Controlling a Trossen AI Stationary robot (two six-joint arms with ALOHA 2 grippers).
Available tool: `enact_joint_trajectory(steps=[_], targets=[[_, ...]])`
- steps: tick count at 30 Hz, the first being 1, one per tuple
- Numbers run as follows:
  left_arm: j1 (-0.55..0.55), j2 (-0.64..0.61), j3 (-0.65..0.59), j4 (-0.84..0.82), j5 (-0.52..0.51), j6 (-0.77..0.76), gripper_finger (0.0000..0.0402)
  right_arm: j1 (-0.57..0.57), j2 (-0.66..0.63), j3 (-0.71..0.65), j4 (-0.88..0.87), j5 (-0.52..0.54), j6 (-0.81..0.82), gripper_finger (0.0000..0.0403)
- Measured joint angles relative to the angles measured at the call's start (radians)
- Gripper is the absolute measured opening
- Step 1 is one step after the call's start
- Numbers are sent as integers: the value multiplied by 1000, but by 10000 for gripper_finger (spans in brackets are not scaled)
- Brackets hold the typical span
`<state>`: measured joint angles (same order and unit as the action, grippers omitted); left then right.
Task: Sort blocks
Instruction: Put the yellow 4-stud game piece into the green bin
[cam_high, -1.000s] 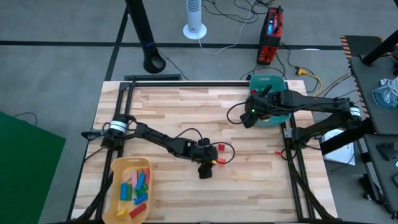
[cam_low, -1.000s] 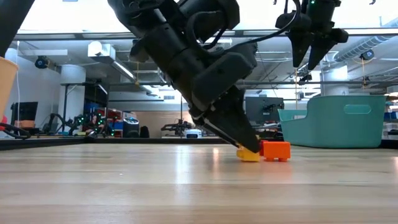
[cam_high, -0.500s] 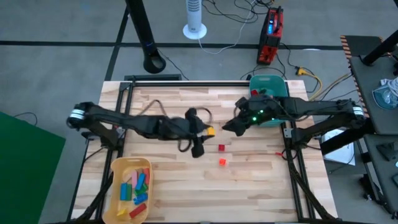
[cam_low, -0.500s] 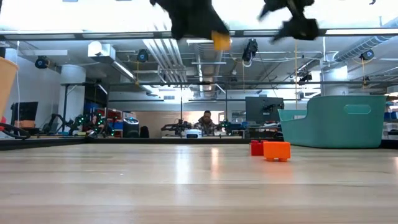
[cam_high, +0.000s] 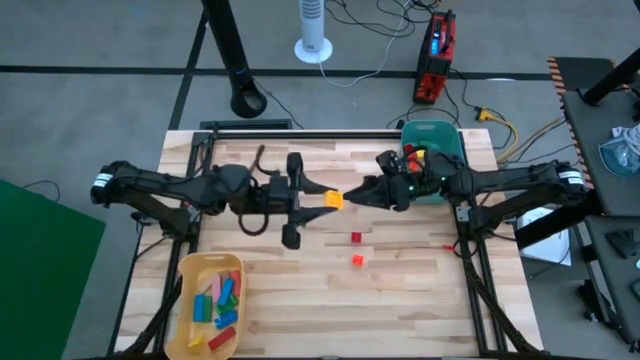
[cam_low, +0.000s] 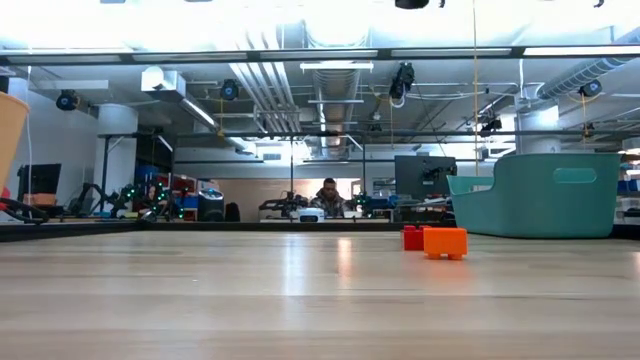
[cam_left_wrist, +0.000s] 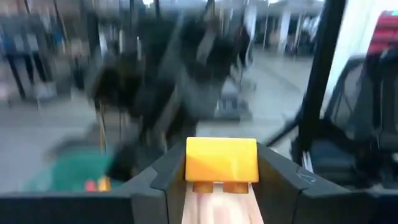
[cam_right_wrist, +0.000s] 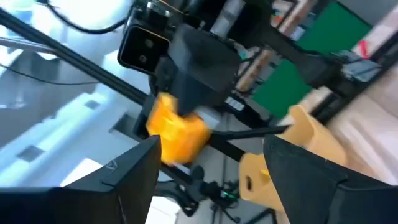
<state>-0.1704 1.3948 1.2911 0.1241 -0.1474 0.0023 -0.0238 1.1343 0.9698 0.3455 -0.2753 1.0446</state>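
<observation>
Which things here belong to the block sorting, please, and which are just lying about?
Job:
yellow block held in the left gripper
right gripper, open, facing it
red block, orange block on the table
blocks in the yellow tray
teal bin

Lying about:
white fan
red device

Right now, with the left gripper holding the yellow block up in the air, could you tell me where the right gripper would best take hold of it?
Probably by the end of the yellow block that sticks out past the left gripper. The right gripper faces it with open fingers, so it should come straight in from that free side.
</observation>
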Motion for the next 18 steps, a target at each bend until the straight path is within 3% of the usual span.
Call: enact_joint_trajectory(steps=[9, 18], targets=[[18, 32, 0, 201, -3, 158, 132, 2, 23, -9, 224, -22, 63, 286], [23, 90, 4, 278, 0, 175, 132, 23, 79, 73, 220, -48, 56, 271]])
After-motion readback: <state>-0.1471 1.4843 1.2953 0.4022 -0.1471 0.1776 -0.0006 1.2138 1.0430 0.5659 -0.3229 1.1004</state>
